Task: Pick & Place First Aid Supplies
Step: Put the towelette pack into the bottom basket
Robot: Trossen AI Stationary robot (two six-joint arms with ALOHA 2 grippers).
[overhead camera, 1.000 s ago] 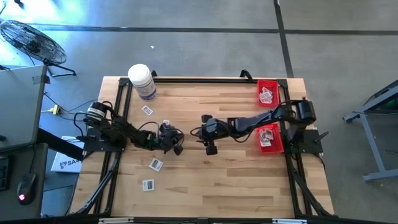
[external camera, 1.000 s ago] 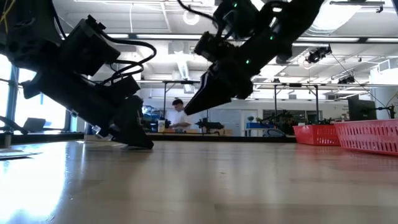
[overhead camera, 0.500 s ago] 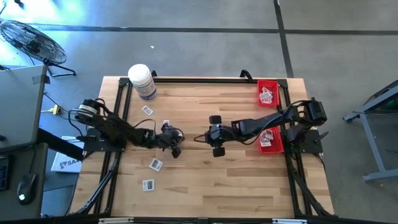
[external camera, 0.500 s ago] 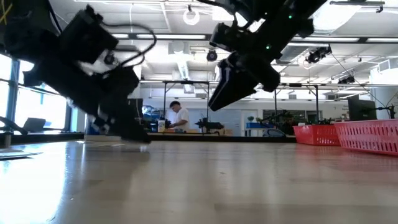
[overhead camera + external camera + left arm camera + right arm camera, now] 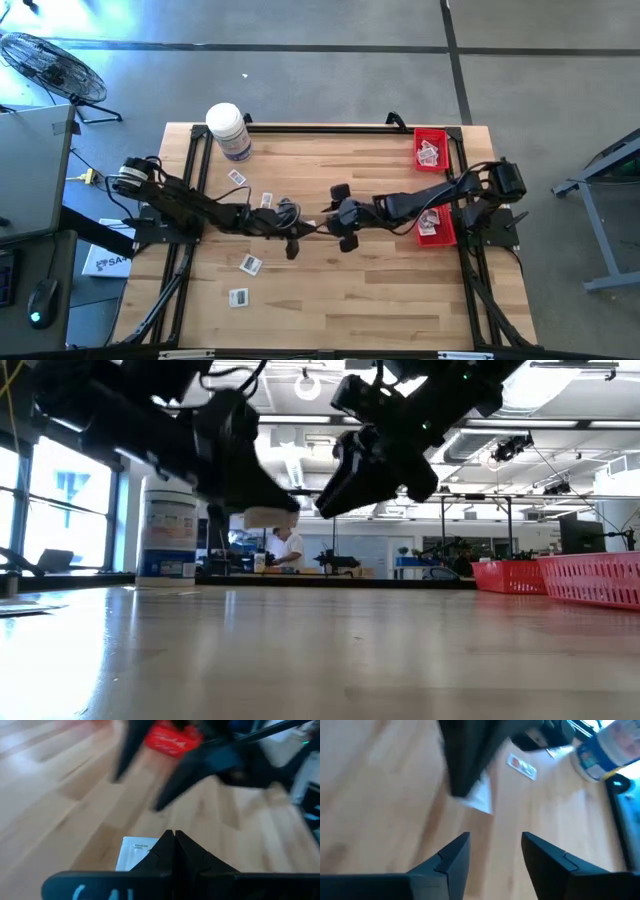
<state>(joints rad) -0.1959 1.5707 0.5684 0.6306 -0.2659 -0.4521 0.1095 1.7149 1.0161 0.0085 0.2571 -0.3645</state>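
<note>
My left gripper [image 5: 303,229] is at mid-table, raised above the wood and shut on one small white packet [image 5: 262,517] with dark print. My right gripper [image 5: 326,217] faces it from the right, a short way off and open. In the right wrist view its fingers [image 5: 454,854] stand on either side of the held packet [image 5: 481,796] without touching it. Other packets lie flat on the table's left half: two [image 5: 237,177], [image 5: 267,199] toward the far side and two [image 5: 250,264], [image 5: 238,297] toward the near side. My left gripper pinches the packet's edge [image 5: 150,851] between its two shut fingertips [image 5: 172,840]. The rest of the packet sticks out to one side. The fingers slant down from the table's left. The packet is lifted clear of the table and sits about level.
A big white jar with a bluish label [image 5: 229,130] stands at the far left of the table. Two red bins [image 5: 431,148], [image 5: 432,222] holding packets sit along the right edge. Bare wood stretches across the near half, right of the two packets there. A person [image 5: 287,547] is far back in the room.
My left gripper has risen off the table with the packet and moved toward the table's right, up to my right gripper. The packet is now lifted clear of the wood. My right gripper has stayed near mid-table.
</note>
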